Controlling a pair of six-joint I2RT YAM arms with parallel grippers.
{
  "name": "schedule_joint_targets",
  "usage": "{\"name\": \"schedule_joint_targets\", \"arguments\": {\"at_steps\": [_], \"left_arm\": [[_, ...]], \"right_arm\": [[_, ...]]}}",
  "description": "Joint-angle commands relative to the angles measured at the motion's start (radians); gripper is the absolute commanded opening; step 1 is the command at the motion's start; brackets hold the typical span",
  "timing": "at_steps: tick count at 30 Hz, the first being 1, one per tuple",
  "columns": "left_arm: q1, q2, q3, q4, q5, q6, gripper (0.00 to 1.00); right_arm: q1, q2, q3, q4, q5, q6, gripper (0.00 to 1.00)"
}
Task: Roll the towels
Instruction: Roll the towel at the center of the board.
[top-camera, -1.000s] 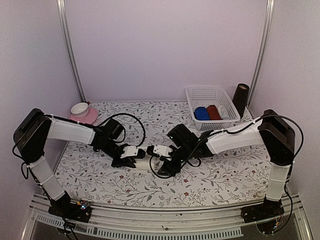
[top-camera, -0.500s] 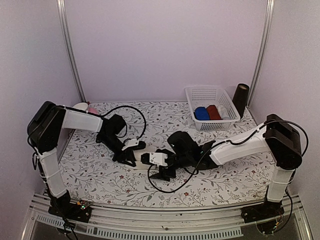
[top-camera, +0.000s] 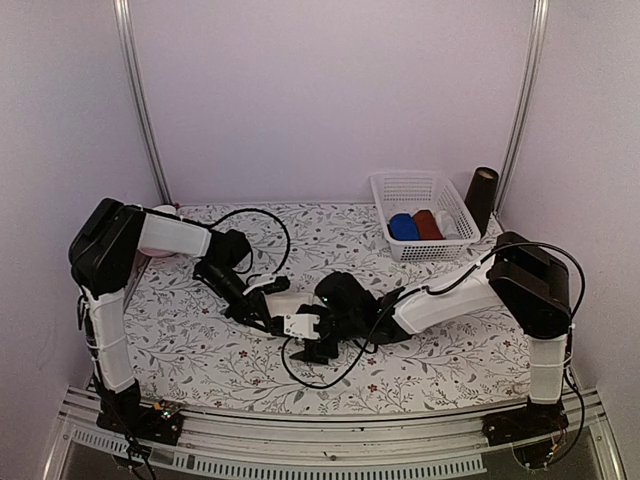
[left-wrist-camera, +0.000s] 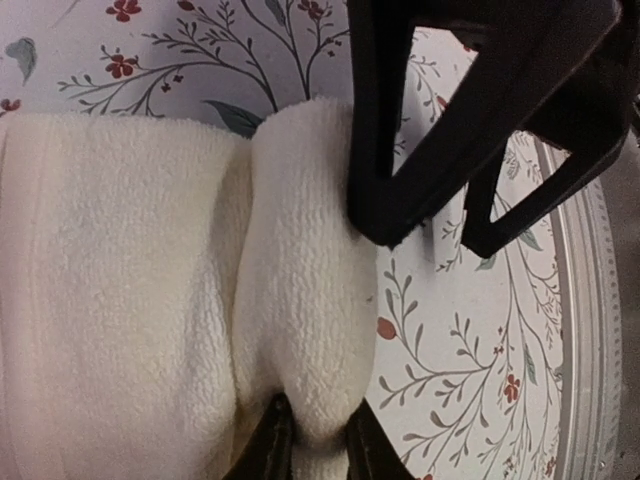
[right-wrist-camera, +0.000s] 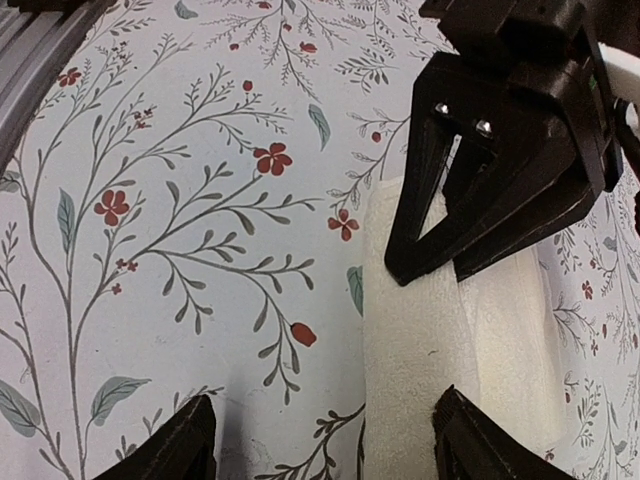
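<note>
Cream towel (left-wrist-camera: 140, 280) lies on the floral tabletop (right-wrist-camera: 150, 250): left fingers (left-wrist-camera: 270, 448) pinch its rolled fold, right fingers (right-wrist-camera: 188, 445) stand spread wide, straddling its edge.

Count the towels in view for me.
2. The cream towel lies on the table, a fold pinched in the left pincer. The blue towel sits rolled in the white basket beside a dark red roll. The basket may hide more.

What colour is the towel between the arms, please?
The towel is cream, clearest in the left wrist view.
</note>
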Motion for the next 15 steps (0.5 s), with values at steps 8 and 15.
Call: {"name": "schedule_joint_targets", "arguments": {"at_steps": [8, 15], "left_arm": [[0.003, 0.106, -0.017, -0.083, -0.166, 0.017, 0.21], [0.003, 0.122, 0.008, -0.098, -0.169, 0.014, 0.22]], "right_arm": [[-0.002, 0.081, 0.065, -0.018, 0.15, -0.001, 0.73], [-0.002, 0.053, 0.028, 0.005, 0.141, -0.02, 0.73]]}}
